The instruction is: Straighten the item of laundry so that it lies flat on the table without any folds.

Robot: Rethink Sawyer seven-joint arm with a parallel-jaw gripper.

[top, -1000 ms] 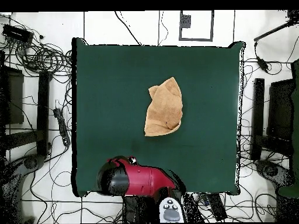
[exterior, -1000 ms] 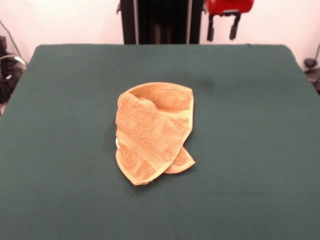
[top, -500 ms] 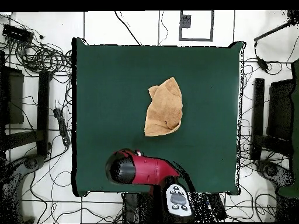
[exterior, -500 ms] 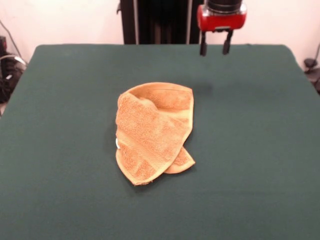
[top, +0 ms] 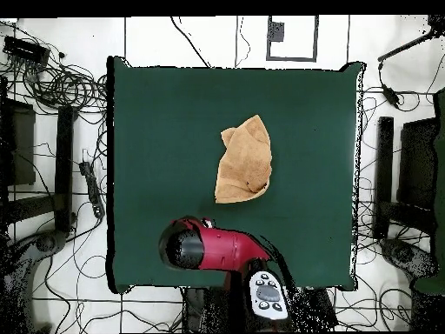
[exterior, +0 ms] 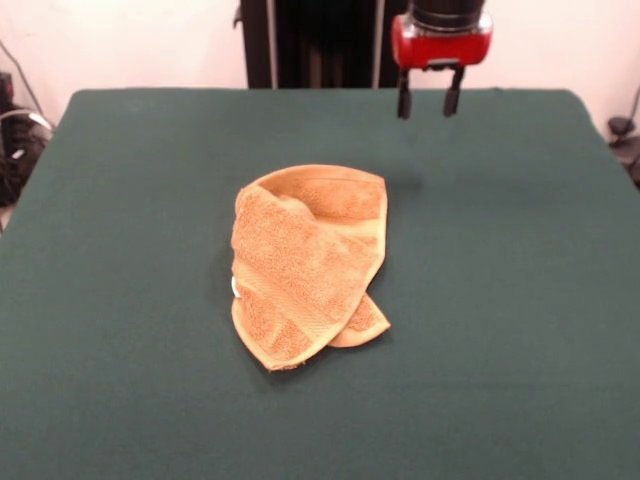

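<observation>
Since a second ago the arm has swung out from the pedestal edge over the tabletop, and the tool has come lower into the front view, where before only its fingers and the lower part of its red housing hung at the top edge; over the last half second it has barely shifted. The towel has not moved.

The tool now hangs upright above the far part of the tabletop, its red wrist housing above and two dark fingers pointing straight down. The fingers stand apart with a clear gap between them and nothing held. It is well clear of the cloth surface and well apart from the towel, off to the towel's far right in the front view.

From overhead, the red arm lies roughly level across the tabletop's edge nearest the base, its black rounded end toward the left.

The towel lies near the middle of the tabletop, folded over itself, one terry flap laid diagonally across the layer beneath, a corner poking out at the near side.
</observation>
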